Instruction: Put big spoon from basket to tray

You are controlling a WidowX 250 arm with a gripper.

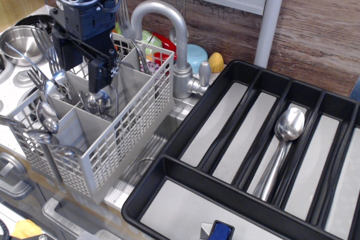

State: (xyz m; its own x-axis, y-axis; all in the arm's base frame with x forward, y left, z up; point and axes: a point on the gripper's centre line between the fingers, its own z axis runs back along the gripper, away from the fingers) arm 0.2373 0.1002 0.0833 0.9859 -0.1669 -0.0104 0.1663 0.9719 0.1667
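A: Where does the gripper stand?

B: Lowered into the grey basket, at nine o'clock from the tray. Its dark fingers sit among upright cutlery; they are parted.

A: And the big spoon?

B: Big spoons lie stacked in the tray's middle compartment, bowls toward twelve o'clock, well apart from the fingers. The faucet rises between basket and tray.

- The worktop is white and speckled, visible at the left edge.
- The grey lattice basket stands at its near edge, beside the sink.
- A steel bowl sits at the far left.
- The black tray lies to the right, overlapping the sink edge.
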